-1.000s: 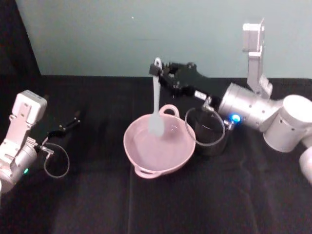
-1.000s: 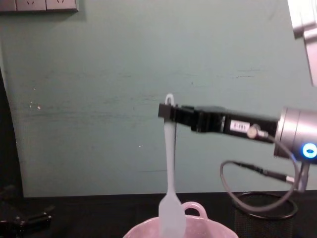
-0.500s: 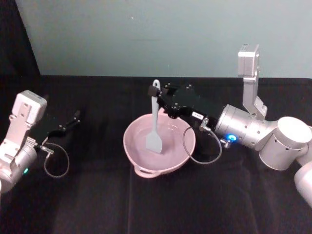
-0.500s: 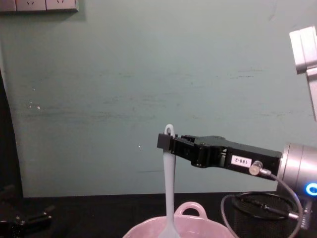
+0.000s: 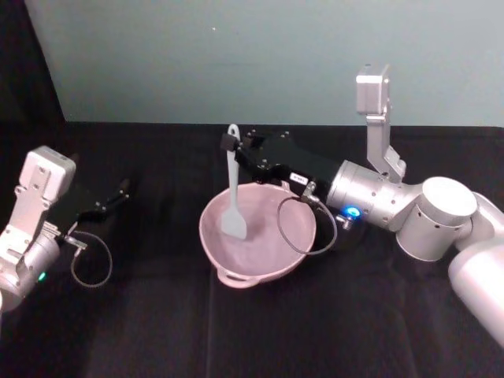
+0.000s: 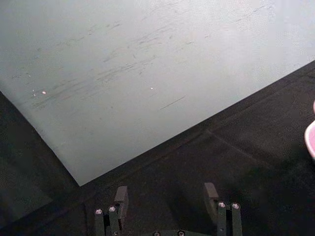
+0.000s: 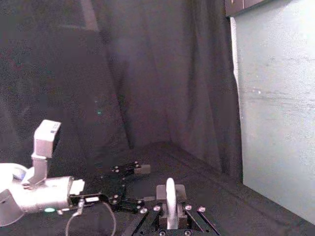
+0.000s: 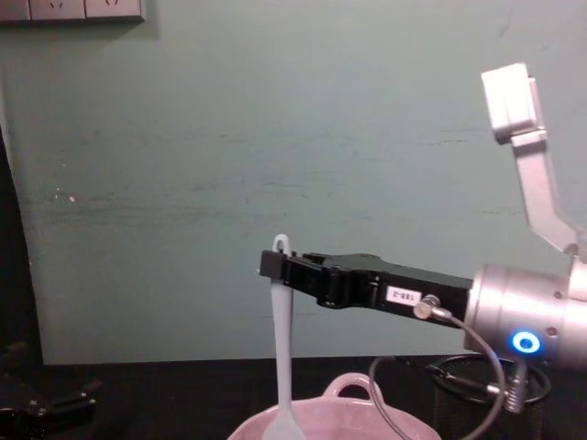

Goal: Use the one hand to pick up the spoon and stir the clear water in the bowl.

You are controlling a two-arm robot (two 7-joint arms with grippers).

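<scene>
Right gripper [image 5: 231,144] is clamped on the spoon [image 5: 232,185], just below the hole at its handle end; the spoon hangs upright. Since half a second ago I have shifted left and down. The paddle head now sits inside the bowl [image 5: 216,252] toward its left wall; before, it was nearer the middle. Right arm [image 5: 374,203] reaches in from the right, forearm roughly level over the bowl's far rim, blue ring [image 5: 352,212] lit. Left gripper [image 5: 120,191] is parked low over the table [image 5: 157,323] at left, fingers apart, empty.

Upright spoon [image 8: 281,353] in right gripper [image 8: 271,267]
</scene>
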